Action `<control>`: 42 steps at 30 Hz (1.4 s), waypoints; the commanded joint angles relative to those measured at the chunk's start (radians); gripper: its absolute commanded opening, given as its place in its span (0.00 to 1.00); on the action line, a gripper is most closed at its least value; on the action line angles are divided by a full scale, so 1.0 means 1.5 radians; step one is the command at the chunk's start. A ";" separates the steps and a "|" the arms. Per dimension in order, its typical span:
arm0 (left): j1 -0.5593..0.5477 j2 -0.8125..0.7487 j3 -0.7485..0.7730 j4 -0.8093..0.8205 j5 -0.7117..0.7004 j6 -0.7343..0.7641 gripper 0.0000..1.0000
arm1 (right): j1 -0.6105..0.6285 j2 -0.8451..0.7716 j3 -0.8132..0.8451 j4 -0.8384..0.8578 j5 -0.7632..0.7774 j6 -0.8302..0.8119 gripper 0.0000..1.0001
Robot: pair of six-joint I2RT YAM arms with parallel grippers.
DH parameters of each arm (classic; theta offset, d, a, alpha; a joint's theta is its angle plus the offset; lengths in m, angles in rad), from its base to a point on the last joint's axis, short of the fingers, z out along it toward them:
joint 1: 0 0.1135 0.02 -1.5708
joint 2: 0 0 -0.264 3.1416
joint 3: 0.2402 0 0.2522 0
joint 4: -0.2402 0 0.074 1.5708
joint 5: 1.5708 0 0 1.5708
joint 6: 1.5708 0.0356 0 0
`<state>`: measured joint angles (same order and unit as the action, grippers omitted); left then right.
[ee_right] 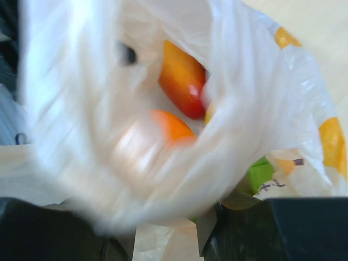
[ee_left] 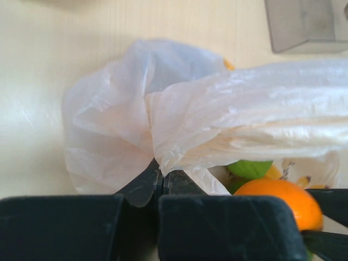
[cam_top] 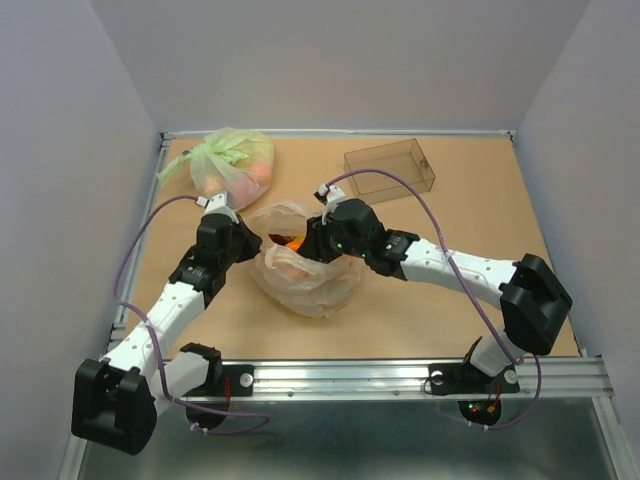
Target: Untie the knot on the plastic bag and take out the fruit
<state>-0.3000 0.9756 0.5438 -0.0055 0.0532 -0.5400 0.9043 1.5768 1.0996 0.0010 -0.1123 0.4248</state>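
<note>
Between your two sets of fingers, the plastic bag [cam_top: 305, 285] lies with its mouth gaping. Your left gripper [ee_left: 162, 178] is pinched tight on a fold of its film. Your right gripper [cam_top: 310, 243] sits at the mouth's far side; blur hides its grip. Inside, the fruit [ee_right: 182, 81]: one red-orange, one orange and one green show. Beyond the left fingers is one green bag [cam_top: 228, 160] with pinkish fruits; beyond the right, one clear box [cam_top: 390, 170]. Both lie apart from the fingers.

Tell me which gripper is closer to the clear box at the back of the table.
Right. The right gripper is at the right edge of the peach bag, in front and left of the clear box. The left gripper is at the bag's left edge, farther from the box.
</note>
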 commanded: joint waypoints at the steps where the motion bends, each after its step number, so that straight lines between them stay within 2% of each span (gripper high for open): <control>1: 0.000 0.006 0.072 0.011 -0.070 0.076 0.00 | 0.005 -0.018 -0.007 0.002 0.097 -0.031 0.01; 7: 0.000 0.019 0.086 0.049 -0.035 0.158 0.00 | 0.004 -0.028 0.026 0.003 0.159 -0.027 0.01; 10: 0.000 0.014 0.074 0.068 0.028 0.184 0.00 | 0.004 -0.019 0.039 0.027 0.199 -0.021 0.00; 14: 0.000 0.003 0.053 0.070 0.055 0.188 0.00 | 0.004 -0.010 0.066 0.061 0.257 -0.007 0.01; 21: 0.000 -0.002 0.040 0.081 0.038 0.171 0.00 | 0.003 -0.013 0.103 0.091 0.328 -0.024 0.01; 24: 0.000 -0.002 0.042 0.080 0.020 0.172 0.00 | 0.003 -0.009 0.134 0.093 0.319 -0.050 0.00; 26: 0.000 -0.004 0.043 0.077 -0.006 0.166 0.00 | 0.004 -0.014 0.147 0.091 0.277 -0.061 0.01; 34: 0.042 -0.012 0.053 0.042 -0.123 0.134 0.00 | 0.004 -0.090 0.077 0.003 0.123 -0.076 0.00; 39: 0.054 -0.014 0.052 0.049 -0.110 0.137 0.00 | 0.003 -0.142 0.063 -0.072 0.130 -0.090 0.01; 42: 0.054 -0.002 0.053 0.057 -0.084 0.137 0.00 | -0.004 -0.157 0.083 -0.091 0.197 -0.106 0.00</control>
<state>-0.2222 0.9787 0.6037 0.0406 -0.0883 -0.3309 0.9047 1.3830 1.1938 -0.1028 0.1173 0.3099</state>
